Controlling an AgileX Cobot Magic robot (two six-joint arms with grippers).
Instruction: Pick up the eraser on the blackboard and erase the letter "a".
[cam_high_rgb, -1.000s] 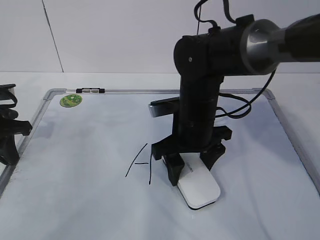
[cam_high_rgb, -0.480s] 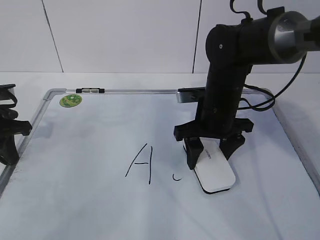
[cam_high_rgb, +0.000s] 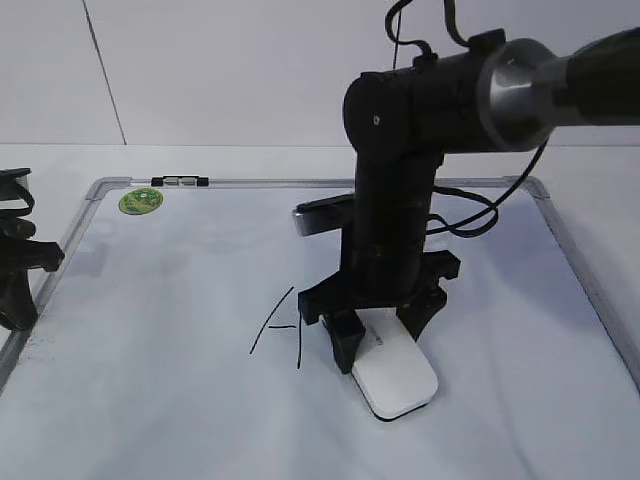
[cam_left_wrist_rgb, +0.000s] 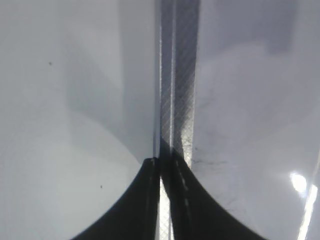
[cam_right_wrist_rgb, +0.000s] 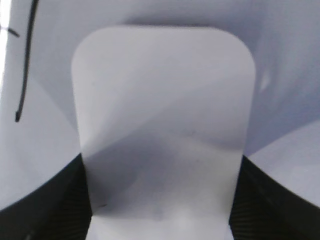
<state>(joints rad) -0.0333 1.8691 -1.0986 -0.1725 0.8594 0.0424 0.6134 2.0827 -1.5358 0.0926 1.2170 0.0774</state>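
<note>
The white eraser (cam_high_rgb: 395, 375) lies flat on the blackboard (cam_high_rgb: 150, 300), a white dry-erase board with a silver frame. My right gripper (cam_high_rgb: 378, 335) is shut on the eraser's two long sides, just right of the capital "A" (cam_high_rgb: 282, 325). In the right wrist view the eraser (cam_right_wrist_rgb: 162, 125) fills the frame between the black fingers, with a stroke of the "A" (cam_right_wrist_rgb: 26, 60) at the left. The letter "a" is not visible; the spot where it was is under the eraser and gripper. My left gripper (cam_left_wrist_rgb: 162, 172) is shut and empty over the board's left frame edge (cam_left_wrist_rgb: 177, 75).
A round green sticker (cam_high_rgb: 141, 201) and a small black clip (cam_high_rgb: 180, 181) sit at the board's far left corner. The left arm (cam_high_rgb: 15, 255) rests at the board's left edge. The right arm stands over the board's middle.
Half a second ago the eraser was further right and a small remnant of the "a" showed beside the "A". My right gripper has slid the eraser back left over that spot.
</note>
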